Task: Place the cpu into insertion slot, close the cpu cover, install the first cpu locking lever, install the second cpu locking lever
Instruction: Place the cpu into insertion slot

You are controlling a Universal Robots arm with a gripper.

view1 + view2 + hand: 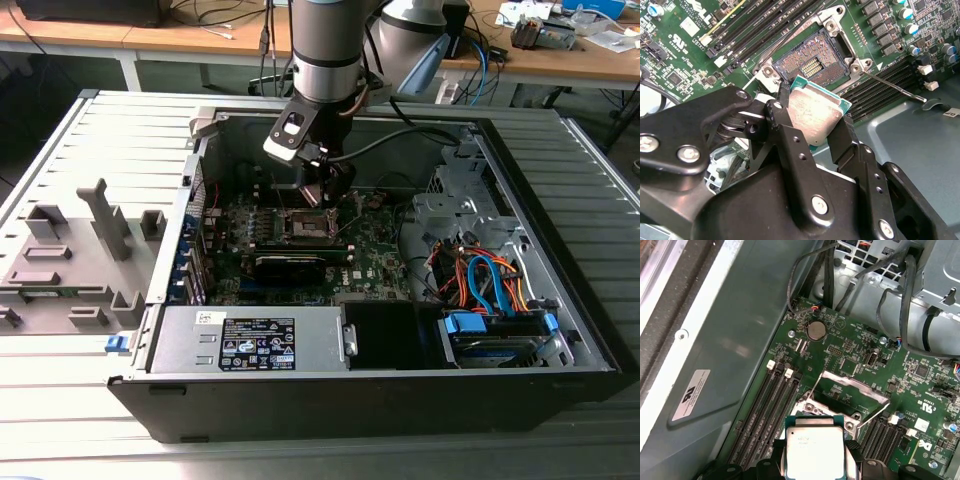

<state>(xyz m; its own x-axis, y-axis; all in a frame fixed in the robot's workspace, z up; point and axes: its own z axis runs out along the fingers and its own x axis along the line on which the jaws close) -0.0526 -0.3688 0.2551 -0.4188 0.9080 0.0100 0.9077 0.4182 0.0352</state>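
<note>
1. An open computer case (400, 385) is shown lying on a grey slatted table (60, 400). The gripper (325, 188) is lowered inside it, over the far middle of the motherboard (375, 255).
2. The cpu (815, 112) is clamped by two opposite edges between the black fingers (790, 142). It is held just above the bare insertion slot (812, 62) and is not seated in it.
3. The cpu cover (860, 386) is seen swung open on the slot's right side in the exterior view. A thin locking lever (895, 86) is laid out across the memory slots (770, 410) that flank the slot.
4. A coin battery (816, 330) and loops of black cable (900, 305) are seen further off on the board.
5. A long black card (290, 265) is fitted on the near side of the slot. A power supply (250, 340) is set against the near wall, and a drive bay with blue and orange cables (490, 285) stands at the exterior view's right.
6. A grey parts fixture (70, 260) is set on the table at the exterior view's left, well apart from the work.
7. The chip's pale metal top is turned towards both wrist cameras. As it is square, no long axis can be told.
</note>
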